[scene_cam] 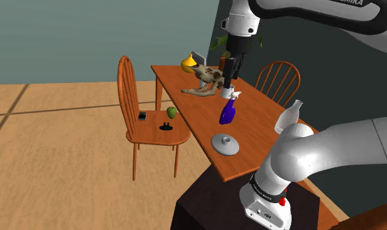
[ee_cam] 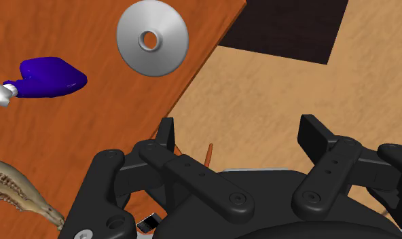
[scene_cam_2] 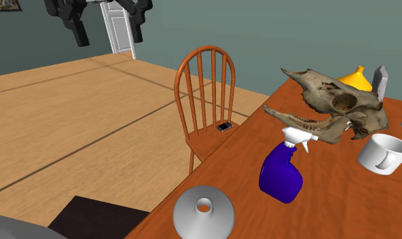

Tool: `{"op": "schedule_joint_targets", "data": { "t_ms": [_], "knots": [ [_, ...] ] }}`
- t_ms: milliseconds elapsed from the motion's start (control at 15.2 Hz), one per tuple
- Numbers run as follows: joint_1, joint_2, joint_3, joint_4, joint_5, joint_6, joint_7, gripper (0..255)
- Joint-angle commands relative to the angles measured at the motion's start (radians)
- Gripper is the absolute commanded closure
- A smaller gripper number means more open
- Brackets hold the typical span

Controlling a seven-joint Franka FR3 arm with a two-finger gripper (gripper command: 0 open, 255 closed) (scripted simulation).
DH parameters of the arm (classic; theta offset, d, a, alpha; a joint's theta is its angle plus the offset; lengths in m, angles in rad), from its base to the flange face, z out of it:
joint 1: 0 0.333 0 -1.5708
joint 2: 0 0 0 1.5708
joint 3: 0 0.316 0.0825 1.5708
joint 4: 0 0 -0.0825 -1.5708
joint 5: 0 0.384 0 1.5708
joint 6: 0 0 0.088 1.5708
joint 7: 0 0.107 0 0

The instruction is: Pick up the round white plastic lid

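Shoulder view, left to right. A chair (scene_cam: 153,131) drawn up beside the table (scene_cam: 251,140), with small dark items on its seat, too small to name. Toward the table's far end, an animal skull (scene_cam: 208,77). Nearer the stand (scene_cam: 199,209), the lid (scene_cam: 225,144): round, pale grey-white, with a raised centre and a hole in it. Lying flat close to the table's edge, touching nothing. Beyond it, a blue spray bottle (scene_cam: 227,113), nozzle toward the skull, near the lid but apart from it. Above skull and bottle, the gripper (scene_cam: 229,82), hanging high and well apart from the lid. In the wrist view, fingers (ee_cam: 167,132) spread wide with nothing between them. Further right, a white bottle (scene_cam: 289,119), upright.

Step in hand, by judgement: the approach, at its very start — no contact made.

Needed next: travel toward the stand end of the table until centred over the lid, then a straight descent with the fingers apart, straddling the raised centre or one rim. Low, flat profile — shallow purchase likely. Best closed only once the tips reach table level.
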Motion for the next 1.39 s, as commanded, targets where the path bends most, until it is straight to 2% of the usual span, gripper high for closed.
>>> {"op": "schedule_joint_targets", "data": {
  "t_ms": [0, 726, 1320],
  "knots": [
    [0.000, 0.000, 0.000, 0.000, 0.000, 0.000, 0.000, 0],
    [-0.079, -0.019, -0.111, -0.341, -0.071, 0.309, -0.014, 0],
    [-0.171, 0.108, -0.219, -0.535, -0.154, 0.620, -0.027, 0]
  ]
}}
